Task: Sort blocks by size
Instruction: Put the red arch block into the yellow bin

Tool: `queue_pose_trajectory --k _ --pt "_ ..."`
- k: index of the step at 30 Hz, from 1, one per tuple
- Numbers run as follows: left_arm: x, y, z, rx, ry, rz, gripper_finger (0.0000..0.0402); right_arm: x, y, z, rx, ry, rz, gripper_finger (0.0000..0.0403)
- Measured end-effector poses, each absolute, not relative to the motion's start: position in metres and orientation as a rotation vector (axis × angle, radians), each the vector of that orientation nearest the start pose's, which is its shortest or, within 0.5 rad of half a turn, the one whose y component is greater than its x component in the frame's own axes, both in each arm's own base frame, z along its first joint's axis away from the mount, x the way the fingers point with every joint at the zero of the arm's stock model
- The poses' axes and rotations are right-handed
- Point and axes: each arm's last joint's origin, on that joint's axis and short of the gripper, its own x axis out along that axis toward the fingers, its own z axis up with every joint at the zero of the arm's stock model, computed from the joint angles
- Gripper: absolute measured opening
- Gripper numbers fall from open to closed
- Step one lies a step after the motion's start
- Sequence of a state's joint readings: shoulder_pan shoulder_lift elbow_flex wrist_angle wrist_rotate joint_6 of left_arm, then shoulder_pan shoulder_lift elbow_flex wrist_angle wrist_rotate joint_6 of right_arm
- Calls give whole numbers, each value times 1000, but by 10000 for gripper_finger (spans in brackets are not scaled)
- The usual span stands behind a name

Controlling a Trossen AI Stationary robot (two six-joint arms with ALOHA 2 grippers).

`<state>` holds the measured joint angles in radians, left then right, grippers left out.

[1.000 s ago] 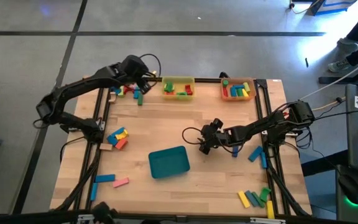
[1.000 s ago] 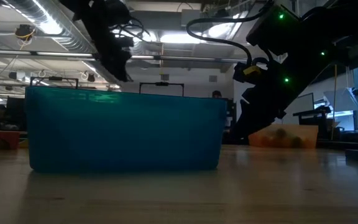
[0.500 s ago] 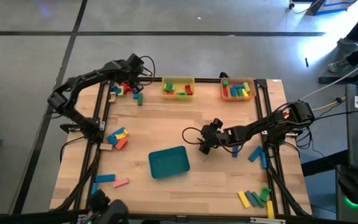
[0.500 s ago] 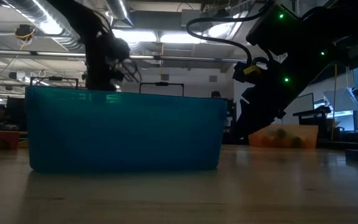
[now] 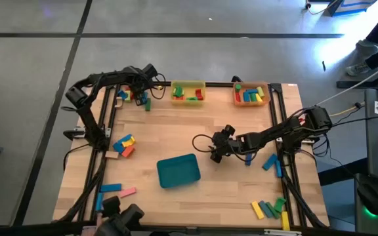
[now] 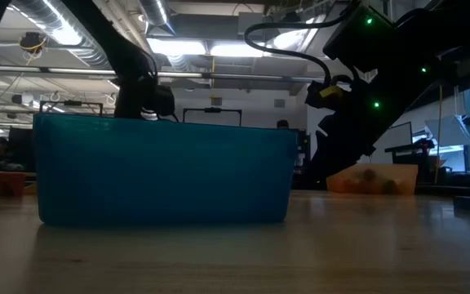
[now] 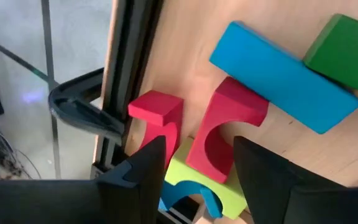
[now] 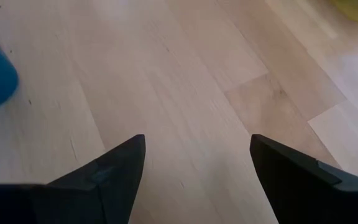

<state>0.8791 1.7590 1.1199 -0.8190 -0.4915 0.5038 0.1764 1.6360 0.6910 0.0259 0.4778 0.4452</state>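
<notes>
Left gripper (image 7: 197, 165) hovered over the cluster of small toy blocks (image 5: 136, 96) at the far left corner of the pale wooden surface (image 5: 176, 134), its two dark fingers parted and holding nothing, straddling a red arched block (image 7: 225, 130). Just beside it lay a second red arched block (image 7: 157, 118), a lime-green arched block (image 7: 194, 183) beneath, a long blue bar (image 7: 284, 78) touching its upper end, and a green block (image 7: 344, 53) beyond. A clean pick would probably call for descending straight, centring the fingers on the arch's flat sides so the neighbouring red piece was not dragged along. Right gripper (image 8: 194, 168) waited wide open and empty over bare wood near the teal rectangular tray (image 5: 178, 170).
</notes>
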Motion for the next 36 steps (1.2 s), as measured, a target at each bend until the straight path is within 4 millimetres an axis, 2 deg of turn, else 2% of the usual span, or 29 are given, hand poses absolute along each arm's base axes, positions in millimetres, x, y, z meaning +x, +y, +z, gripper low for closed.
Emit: queue_pose_trajectory --k 9,16,20,30,34,36 --pt "190 254 159 42 1758 563 172 284 37 129 117 786 -463 292" --pt "193 261 141 26 1759 547 168 284 37 129 118 784 -463 292" --pt "193 261 137 14 1766 529 139 284 37 129 118 784 -463 292" --pt "193 257 137 1 1784 484 33 284 37 129 117 784 -463 292" --pt "195 246 145 1 1809 468 24 284 37 129 117 784 -463 292" --pt "197 240 156 19 1783 487 25 284 37 130 118 783 -463 292"
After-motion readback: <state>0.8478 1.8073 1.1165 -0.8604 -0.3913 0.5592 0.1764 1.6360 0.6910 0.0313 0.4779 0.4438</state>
